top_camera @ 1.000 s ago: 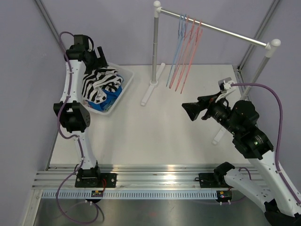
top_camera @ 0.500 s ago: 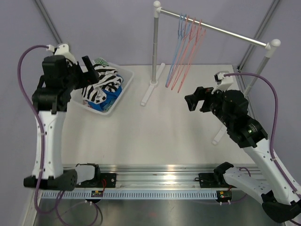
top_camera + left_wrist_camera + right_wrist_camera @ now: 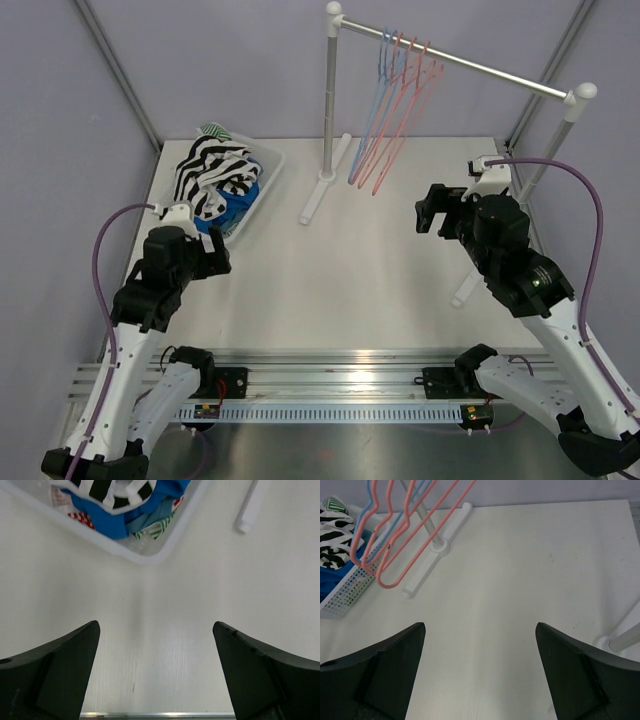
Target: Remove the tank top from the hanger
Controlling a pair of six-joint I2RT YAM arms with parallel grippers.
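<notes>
Left gripper [image 3: 155, 630] and right gripper [image 3: 480, 630] both hung released, empty; the right one, near the bare hangers [image 3: 392, 110], might snag one.

Four thin blue and pink hangers [image 3: 393, 120]; one white plastic basket [image 3: 270, 170]; one white metal garment rack [image 3: 330, 100].

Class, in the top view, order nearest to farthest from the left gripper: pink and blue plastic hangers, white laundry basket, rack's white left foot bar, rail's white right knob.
1. White laundry basket, beside the left gripper.
2. Rack's white left foot bar, centre.
3. Pink and blue plastic hangers, rear centre.
4. Rail's white right knob, far right.
</notes>
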